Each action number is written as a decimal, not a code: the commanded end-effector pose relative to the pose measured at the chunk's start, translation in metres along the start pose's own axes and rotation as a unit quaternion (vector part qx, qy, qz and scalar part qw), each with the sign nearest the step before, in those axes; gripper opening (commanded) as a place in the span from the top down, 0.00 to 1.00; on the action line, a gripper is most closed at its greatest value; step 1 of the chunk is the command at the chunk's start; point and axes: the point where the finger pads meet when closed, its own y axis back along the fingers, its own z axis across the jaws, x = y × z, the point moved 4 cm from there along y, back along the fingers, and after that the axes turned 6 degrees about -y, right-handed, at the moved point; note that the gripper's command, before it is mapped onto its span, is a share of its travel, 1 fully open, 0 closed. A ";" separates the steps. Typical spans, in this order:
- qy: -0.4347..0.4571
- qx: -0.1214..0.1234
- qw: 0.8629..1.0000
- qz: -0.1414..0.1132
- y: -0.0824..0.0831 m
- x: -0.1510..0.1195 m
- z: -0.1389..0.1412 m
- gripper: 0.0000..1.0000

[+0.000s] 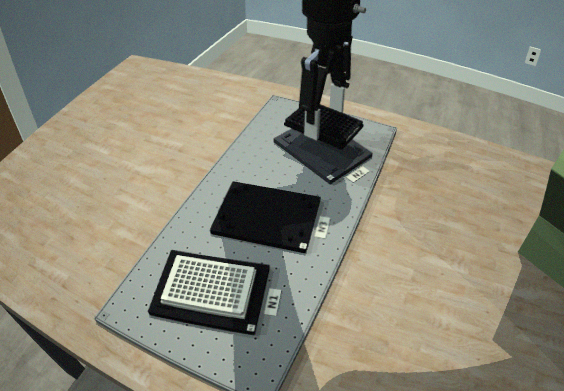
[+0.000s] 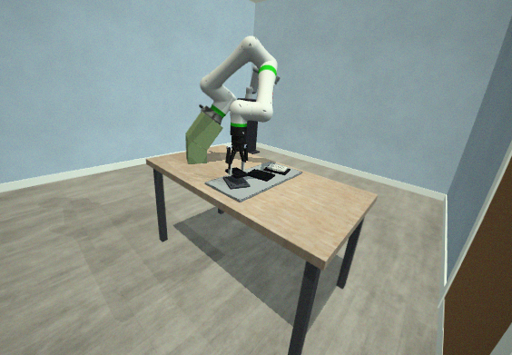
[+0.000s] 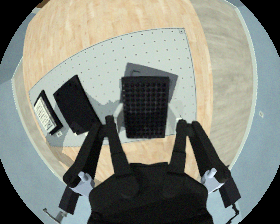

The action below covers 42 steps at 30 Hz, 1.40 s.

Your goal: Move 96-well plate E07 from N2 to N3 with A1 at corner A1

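Holding the black 96-well plate E07 (image 1: 325, 124), my gripper (image 1: 325, 117) is hanging straight down over plate nest N2 (image 1: 324, 155). I am seeing the fingers (image 1: 311, 126) standing about half open, clamped against the plate's two long sides, one on the near side and one (image 1: 338, 98) behind it. The plate is sitting level and lifted just above N2, with the nest's grey top showing beneath it. In the wrist view the plate (image 3: 144, 104) is lying between the two fingers, its wells facing up. Next along the grey deck (image 1: 165, 247) from N2, landing nest N3 (image 1: 265, 215) is lying bare. Beyond N3 from N2, the white plate E01 (image 1: 207, 285) is resting on nest N1 (image 1: 256, 287). I am seeing the deck lying on the wooden worktop (image 1: 100, 132).
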 end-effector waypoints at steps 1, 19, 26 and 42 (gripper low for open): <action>0.016 0.001 1.000 0.001 0.000 0.000 0.000 1.00; 0.139 0.001 0.990 0.001 0.000 0.000 0.000 1.00; 0.183 0.001 0.983 0.001 0.000 0.000 0.000 1.00; 0.183 0.001 0.983 0.001 0.000 -0.007 -0.036 1.00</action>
